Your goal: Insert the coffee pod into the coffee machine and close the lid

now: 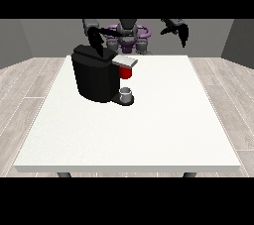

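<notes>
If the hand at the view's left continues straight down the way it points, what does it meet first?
Probably the top of the coffee machine, which that hand appears to hang over; depth is unclear.

A glossy black boxy coffee machine (94, 78) carries a pale grey flat lid (125, 61), a red block (125, 73) under it and a small grey cup (126, 93). The broad rectangular table (149, 130) is plain white; the plank floor (25, 85) is light grey-brown.
</notes>
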Robot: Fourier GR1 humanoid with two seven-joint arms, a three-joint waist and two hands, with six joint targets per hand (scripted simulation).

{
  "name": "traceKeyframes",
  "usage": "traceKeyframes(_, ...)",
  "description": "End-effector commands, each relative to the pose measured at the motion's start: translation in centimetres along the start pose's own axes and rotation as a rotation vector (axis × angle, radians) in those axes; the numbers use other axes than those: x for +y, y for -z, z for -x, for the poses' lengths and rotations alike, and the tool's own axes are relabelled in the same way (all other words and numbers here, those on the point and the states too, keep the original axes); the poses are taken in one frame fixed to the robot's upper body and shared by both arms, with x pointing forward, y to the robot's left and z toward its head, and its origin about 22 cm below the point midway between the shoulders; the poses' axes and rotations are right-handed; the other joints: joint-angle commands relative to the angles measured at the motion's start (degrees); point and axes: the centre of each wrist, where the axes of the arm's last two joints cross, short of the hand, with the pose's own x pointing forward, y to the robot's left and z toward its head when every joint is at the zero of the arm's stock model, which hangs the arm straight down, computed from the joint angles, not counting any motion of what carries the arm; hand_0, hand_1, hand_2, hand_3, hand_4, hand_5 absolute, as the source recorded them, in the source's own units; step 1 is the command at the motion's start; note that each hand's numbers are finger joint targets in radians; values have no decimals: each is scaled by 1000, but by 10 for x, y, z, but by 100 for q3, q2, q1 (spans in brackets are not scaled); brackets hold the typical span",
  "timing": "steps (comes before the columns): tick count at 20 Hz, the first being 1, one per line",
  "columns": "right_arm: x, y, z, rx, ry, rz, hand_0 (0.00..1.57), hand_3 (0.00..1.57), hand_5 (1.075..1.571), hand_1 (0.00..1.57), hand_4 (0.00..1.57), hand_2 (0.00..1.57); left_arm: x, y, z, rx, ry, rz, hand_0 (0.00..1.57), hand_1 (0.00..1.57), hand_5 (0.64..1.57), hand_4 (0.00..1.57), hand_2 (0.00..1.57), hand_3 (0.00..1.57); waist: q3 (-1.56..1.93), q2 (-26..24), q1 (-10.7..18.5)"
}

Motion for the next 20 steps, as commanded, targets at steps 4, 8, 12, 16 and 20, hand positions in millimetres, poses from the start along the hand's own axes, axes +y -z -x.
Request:
traceKeyframes(4,26,12,-24,-22,-66,-25,0,0,1571,0,200,0,-11,-9,8,53,9,-28,0,0,1571,348,0,0,1,-37,-70)
traceKeyframes(8,24,23,-50,-104,-117,-67,0,0,1571,0,119,0,-12,-14,13,17,11,-15,0,0,1571,358,0,0,1,211,106)
traceKeyframes(12,57,28,-62,-103,-141,-101,0,0,1571,0,0,0,-19,-1,0,10,8,-1,0,0,1571,411,0,0,1,161,164)
traceKeyframes(16,56,34,-71,-161,-150,-122,0,0,1571,0,0,0,-1,-2,-10,-35,42,5,0,0,1571,319,0,0,1,411,298)
traceKeyframes(20,81,41,-111,-213,-231,-114,0,0,1571,0,102,0,-13,2,-5,-17,37,13,0,0,1571,337,0,0,-1,476,358)
